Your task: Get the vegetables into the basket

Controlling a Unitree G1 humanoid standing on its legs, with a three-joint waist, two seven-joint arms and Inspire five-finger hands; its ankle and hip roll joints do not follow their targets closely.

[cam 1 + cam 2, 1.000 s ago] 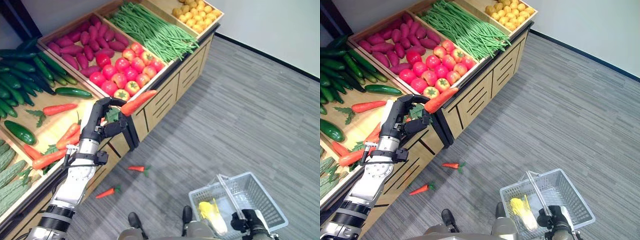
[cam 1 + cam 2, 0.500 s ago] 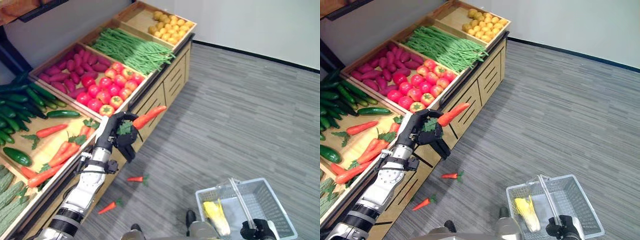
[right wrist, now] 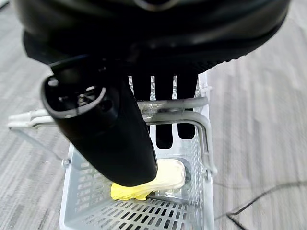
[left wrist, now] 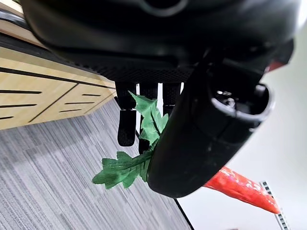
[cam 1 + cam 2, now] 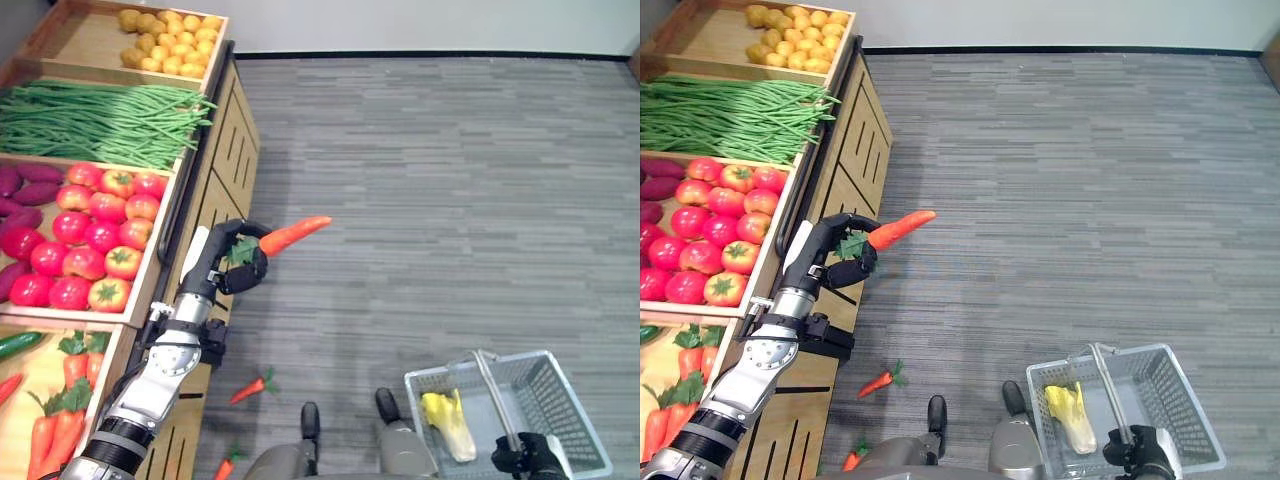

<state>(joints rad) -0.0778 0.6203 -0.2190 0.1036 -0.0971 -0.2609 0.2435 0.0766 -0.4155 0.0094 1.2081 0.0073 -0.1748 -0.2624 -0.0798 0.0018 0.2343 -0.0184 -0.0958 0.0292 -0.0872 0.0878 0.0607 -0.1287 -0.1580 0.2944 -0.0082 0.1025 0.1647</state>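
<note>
A shop: a wooden produce stand [image 5: 215,150] with tomatoes [image 5: 90,240] and green beans [image 5: 100,120].

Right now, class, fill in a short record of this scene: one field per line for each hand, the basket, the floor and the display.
Left hand: shut on a carrot at its leafy end, held out over the floor beside the display
Right hand: shut on the basket handle
Basket: grey, carried low on the right, holds one yellow leafy vegetable
Floor: two loose carrots near the display's base
Display: bins of tomatoes, green beans, small yellow produce
</note>
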